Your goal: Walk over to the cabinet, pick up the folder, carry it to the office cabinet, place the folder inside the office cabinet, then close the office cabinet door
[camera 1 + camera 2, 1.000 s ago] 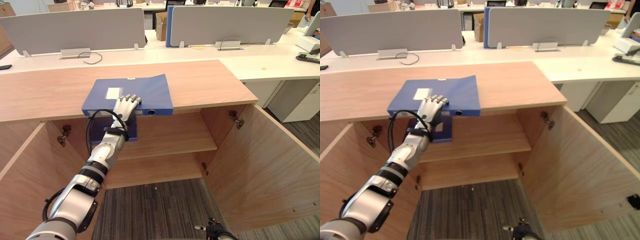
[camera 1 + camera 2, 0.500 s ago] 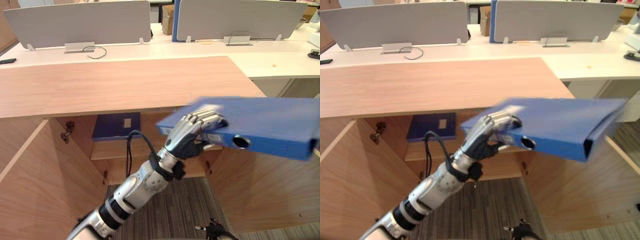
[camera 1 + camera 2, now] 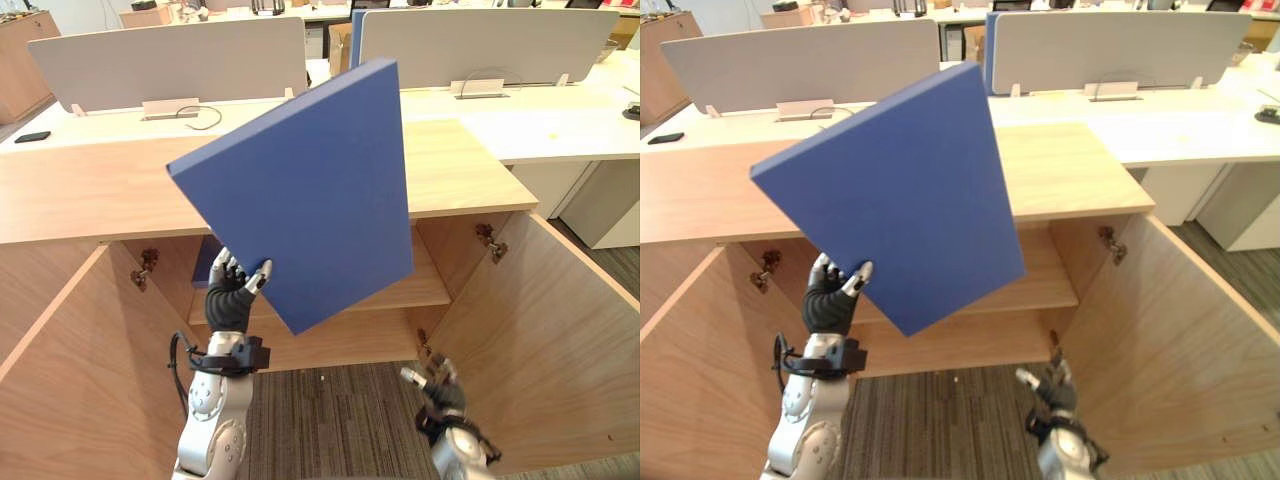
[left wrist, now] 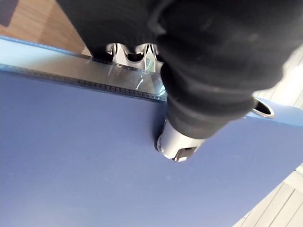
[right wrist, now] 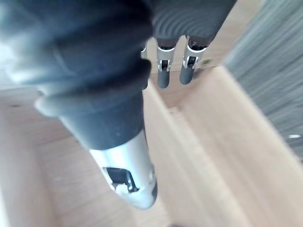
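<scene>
The large light-wood office cabinet [image 3: 100,190] stands in front of the robot with both doors swung open, the left door [image 3: 55,360] and the right door [image 3: 560,340] spreading toward the robot, and one wooden shelf [image 3: 432,290] crossing the inside. Behind its top runs a long white desk [image 3: 560,125] with grey divider screens.

Before the opening is the flat blue folder [image 3: 310,200]. It is lifted in the air, clear of the cabinet top, with its broad face toward the head camera and tilted. The left robot hand [image 3: 232,295] is clenched on the folder's lower left edge, near the lowest corner. In the left wrist view its thumb [image 4: 177,142] presses on the blue face while the other fingers wrap behind the metal-edged border. So nearly all of the folder lies above this hand and to the robot's right of it, rising from the grip up to the far corner that overlaps the desk screens.

The shelf space is lower and behind the folder. I judge that the coming move asks to bring the raised end down and turn the folder flatter or edge-on, so that it passes under the cabinet top.

The right robot hand [image 3: 440,385] hangs low near the right door, fingers loose and straight, holding nothing. The left one is clearly the nearer
</scene>
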Controlling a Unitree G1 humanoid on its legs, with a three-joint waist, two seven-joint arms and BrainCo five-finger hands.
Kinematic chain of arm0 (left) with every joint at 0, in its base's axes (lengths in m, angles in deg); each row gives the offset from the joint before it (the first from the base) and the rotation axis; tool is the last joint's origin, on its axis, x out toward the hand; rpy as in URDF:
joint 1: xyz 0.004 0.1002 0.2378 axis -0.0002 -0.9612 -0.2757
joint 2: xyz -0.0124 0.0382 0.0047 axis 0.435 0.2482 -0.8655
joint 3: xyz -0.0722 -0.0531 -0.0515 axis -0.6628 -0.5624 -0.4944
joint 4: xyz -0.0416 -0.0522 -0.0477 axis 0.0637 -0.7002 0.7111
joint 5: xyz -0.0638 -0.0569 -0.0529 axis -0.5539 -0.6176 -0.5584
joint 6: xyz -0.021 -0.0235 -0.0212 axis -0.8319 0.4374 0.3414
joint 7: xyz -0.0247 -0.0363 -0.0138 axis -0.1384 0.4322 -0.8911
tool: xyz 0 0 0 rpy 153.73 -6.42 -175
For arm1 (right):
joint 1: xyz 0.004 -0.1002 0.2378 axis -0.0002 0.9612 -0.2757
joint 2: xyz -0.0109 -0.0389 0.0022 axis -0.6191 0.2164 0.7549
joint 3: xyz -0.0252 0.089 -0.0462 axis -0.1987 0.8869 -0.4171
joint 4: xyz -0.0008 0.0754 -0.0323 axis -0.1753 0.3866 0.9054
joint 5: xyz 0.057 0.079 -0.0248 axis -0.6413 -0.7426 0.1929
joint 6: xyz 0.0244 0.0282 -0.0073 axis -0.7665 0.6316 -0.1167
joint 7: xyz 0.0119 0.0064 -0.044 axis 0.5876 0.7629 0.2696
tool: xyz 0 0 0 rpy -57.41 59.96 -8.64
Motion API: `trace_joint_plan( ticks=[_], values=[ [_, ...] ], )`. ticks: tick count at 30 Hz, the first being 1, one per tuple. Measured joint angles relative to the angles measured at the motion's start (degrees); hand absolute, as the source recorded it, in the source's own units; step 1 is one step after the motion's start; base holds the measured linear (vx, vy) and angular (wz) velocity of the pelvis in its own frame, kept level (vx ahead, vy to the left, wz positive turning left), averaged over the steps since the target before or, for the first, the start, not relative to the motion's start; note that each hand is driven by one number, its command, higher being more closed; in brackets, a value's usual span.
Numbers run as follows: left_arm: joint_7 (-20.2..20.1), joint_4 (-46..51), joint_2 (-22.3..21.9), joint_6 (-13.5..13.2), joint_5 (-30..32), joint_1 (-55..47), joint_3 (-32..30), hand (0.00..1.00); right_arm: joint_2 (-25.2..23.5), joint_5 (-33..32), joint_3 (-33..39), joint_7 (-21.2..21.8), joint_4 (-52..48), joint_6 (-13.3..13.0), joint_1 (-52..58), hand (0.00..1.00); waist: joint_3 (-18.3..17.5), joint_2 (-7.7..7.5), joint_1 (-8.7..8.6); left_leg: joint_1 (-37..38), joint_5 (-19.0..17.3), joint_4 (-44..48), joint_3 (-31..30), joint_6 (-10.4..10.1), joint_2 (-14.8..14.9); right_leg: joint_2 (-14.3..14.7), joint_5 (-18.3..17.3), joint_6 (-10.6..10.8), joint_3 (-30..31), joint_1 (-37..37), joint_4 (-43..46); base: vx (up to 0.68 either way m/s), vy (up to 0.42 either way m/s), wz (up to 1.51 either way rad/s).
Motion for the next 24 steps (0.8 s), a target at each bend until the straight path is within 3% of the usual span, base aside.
trace_joint_plan(
  ticks=[7,11,14,24],
  values=[
    [0.2,2.5,-2.9,0.0,0.9,-2.2,-5.7,1.00,-3.1,2.7,4.1,-6.1,-22.3,-4.4,-1.5,0.00,0.2,-0.82,0.67,0.9,-0.1,0.1,0.0,0.1,0.0,-0.1,0.0,0.0,0.1,1.0,0.1,-0.05,0.005,-0.01],
    [0.8,2.5,-3.5,0.0,2.2,-3.7,-8.3,1.00,-3.2,1.5,3.6,-6.0,-32.8,-8.2,-4.6,0.00,0.4,-1.08,0.77,0.9,-0.1,0.1,0.0,0.1,0.0,-0.1,0.0,0.0,0.2,0.9,0.1,-0.06,0.004,-0.01],
    [1.0,2.5,-4.3,0.2,2.6,-4.2,-9.5,1.00,-3.0,-0.6,1.5,-4.9,-35.1,-10.4,-7.8,0.00,0.5,-1.28,0.83,0.8,0.0,0.2,0.1,0.1,0.0,0.0,0.0,0.0,0.3,0.7,0.1,0.00,0.000,0.00],
    [0.6,2.2,-5.0,0.4,3.0,-4.2,-9.7,1.00,-0.5,-7.8,-14.5,5.5,-31.4,-8.7,-19.3,0.00,1.4,-2.54,1.69,0.9,-0.1,0.0,-0.2,0.1,-0.2,-0.3,0.0,0.0,0.2,0.9,0.1,0.00,0.000,0.01]
  ],
)
